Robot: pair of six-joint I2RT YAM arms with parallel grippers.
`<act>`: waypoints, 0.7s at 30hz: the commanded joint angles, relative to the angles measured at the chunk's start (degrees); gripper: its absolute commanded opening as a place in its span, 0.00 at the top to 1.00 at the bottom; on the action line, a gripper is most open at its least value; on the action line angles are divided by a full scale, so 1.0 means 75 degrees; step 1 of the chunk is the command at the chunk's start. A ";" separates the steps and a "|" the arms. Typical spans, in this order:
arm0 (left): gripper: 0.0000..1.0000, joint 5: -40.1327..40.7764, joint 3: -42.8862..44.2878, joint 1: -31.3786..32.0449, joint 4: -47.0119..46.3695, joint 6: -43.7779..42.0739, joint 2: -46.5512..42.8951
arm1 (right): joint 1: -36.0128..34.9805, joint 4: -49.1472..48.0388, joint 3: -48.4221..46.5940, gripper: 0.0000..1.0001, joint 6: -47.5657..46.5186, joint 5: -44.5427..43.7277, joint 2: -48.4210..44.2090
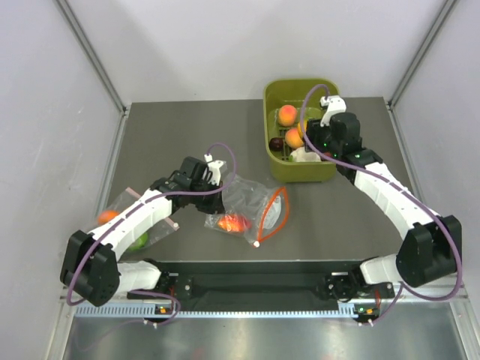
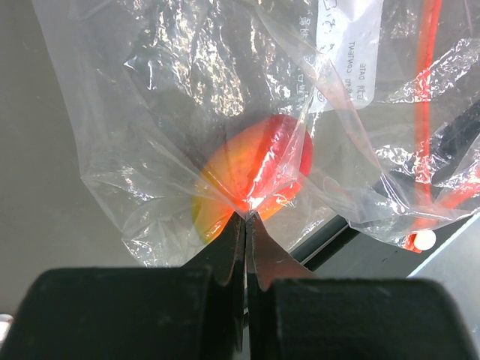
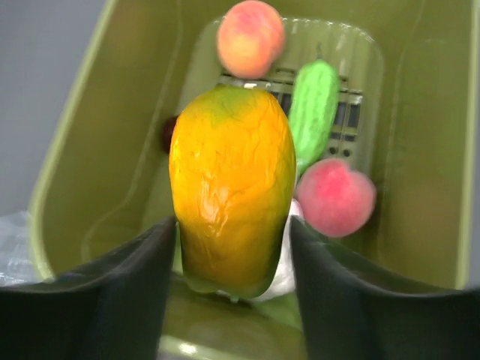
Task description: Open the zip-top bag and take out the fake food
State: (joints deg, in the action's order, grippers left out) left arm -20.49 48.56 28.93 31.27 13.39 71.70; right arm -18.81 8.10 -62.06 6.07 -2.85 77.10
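Left wrist view: the left gripper point(image 2: 246, 219) is clenched on a fold of the bag point(image 2: 187, 112). The bag is thin, crinkly, slippery film, best pinched at a corner or by the zip strip point(image 2: 427, 105) at 2 o'clock. One red piece point(image 2: 259, 172) sits inside, likely light and hard. Farther off, between 1 and 2 o'clock of the bag, the right gripper point(image 3: 232, 225) grasps one yellow-orange piece point(image 3: 229, 150) over the bin point(image 3: 67, 172). The bin holds one green piece point(image 3: 315, 112), two peaches point(image 3: 251, 37) and one white piece point(image 3: 283, 274).

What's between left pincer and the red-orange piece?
Only zip-top bag film, pinched in the shut left pincer, before the red-orange piece; left wrist view.
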 commanded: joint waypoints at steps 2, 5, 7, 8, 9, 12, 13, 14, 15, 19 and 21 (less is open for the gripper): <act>1.00 -0.0209 -0.0052 -0.0025 -0.0161 0.0008 -0.0185 | 0.0223 -0.0354 -0.0619 0.18 -0.0152 0.0029 0.0150; 1.00 -0.0233 -0.0052 -0.0013 -0.0173 0.0008 -0.0185 | 0.0223 -0.0516 -0.0479 0.05 -0.0199 0.0075 -0.0060; 1.00 -0.0244 -0.0052 -0.0013 -0.0173 0.0008 -0.0185 | 0.0234 -0.0552 -0.0339 0.00 -0.0246 0.0157 -0.0317; 1.00 -0.0244 -0.0052 -0.0013 -0.0173 0.0008 -0.0185 | 0.0234 -0.0576 -0.0257 0.00 -0.0258 0.0192 -0.0412; 1.00 -0.0233 -0.0052 -0.0025 -0.0173 0.0008 -0.0185 | 0.0223 -0.0576 -0.0198 0.00 -0.0258 0.0251 -0.0540; 1.00 -0.0244 -0.0064 -0.0025 -0.0173 0.0008 -0.0185 | 0.0176 -0.0611 0.0152 0.00 -0.0211 0.0577 -0.1173; 1.00 -0.0221 -0.0052 -0.0013 -0.0173 0.0008 -0.0185 | 0.0152 -0.0576 0.0258 0.00 -0.0165 0.0638 -0.1581; 1.00 -0.0209 -0.0064 -0.0013 -0.0173 0.0008 -0.0185 | 0.0106 -0.0460 0.0375 0.00 -0.0002 0.0685 -0.1805; 1.00 -0.0209 -0.0064 -0.0013 -0.0173 0.0008 -0.0208 | -0.0011 -0.0412 0.0678 0.01 0.0116 0.0708 -0.2051; 1.00 -0.0221 -0.0052 -0.0013 -0.0173 0.0008 -0.0174 | -0.0573 -0.0167 0.1676 0.05 0.0772 0.0650 -0.3245; 1.00 -0.0233 -0.0064 -0.0013 -0.0173 0.0020 -0.0162 | -0.1168 0.0021 0.2190 0.10 0.1077 0.0475 -0.3447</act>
State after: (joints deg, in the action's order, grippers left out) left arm -21.19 48.56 28.93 31.27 13.41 71.70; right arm -22.46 6.63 -50.39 9.58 0.80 53.10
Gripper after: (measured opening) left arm 0.010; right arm 0.927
